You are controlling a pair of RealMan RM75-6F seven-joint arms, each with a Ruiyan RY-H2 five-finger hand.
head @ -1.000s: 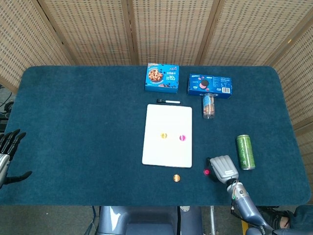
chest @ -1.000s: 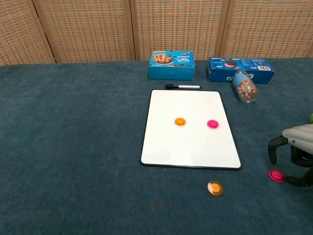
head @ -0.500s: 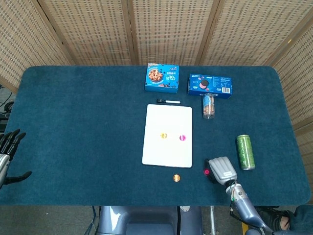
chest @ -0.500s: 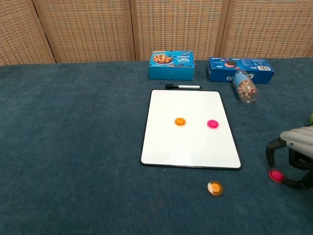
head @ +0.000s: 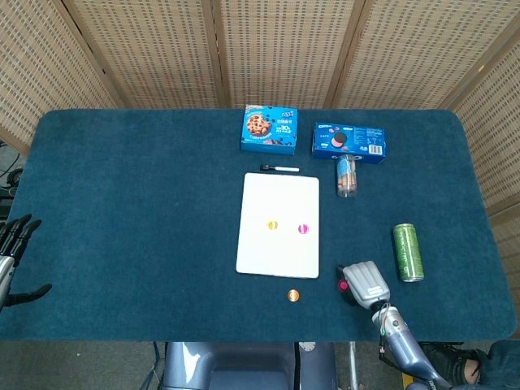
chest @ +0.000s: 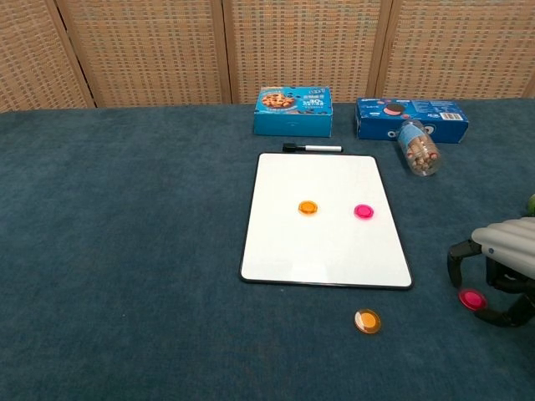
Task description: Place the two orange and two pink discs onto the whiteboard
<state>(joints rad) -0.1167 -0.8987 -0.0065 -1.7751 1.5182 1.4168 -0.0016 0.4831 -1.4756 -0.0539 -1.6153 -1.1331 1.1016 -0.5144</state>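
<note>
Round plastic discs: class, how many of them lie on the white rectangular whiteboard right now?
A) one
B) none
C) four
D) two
D: one orange disc and one pink disc lie on the whiteboard; the second orange disc and second pink disc lie on the blue cloth, the pink one under the right hand.

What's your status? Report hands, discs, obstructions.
Right hand open, fingers straddling loose pink disc, not gripping. Left hand open, idle at table edge. One orange, one pink on whiteboard; second orange disc on cloth. Nothing obstructing.
</note>
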